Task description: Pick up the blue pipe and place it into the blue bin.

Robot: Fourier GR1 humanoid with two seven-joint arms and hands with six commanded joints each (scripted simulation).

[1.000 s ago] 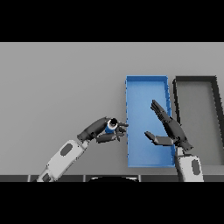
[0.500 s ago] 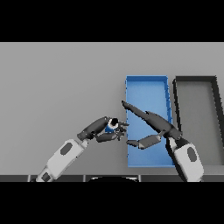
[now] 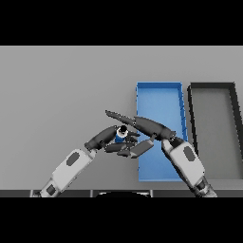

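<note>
Your left hand (image 3: 105,138) sits just off the blue bin's (image 3: 159,86) left wall, toward the near half of the table (image 3: 61,85), with its fingers curled round the blue pipe (image 3: 121,135); the pipe shows as a small blue piece with a dark round end facing up, and it is held at the fingertips, just outside the bin. You cannot tell from this view whether the pipe is clear of the table or resting on it. Your right hand (image 3: 144,126) reaches leftward across the bin's left wall, fingers stretched out straight and long, spread wide, holding nothing; its upper fingers pass just beyond the pipe on the far side, and its thumb lies on the near side, beside the left hand's fingers. Whether the right hand touches the pipe you cannot tell, since the two hands overlap there. The blue bin stands right of the table's centre, long axis running from the far side to the near edge. Just beside it on the right, toward the table's right edge, stands a dark grey bin (image 3: 211,86) of like shape.
</note>
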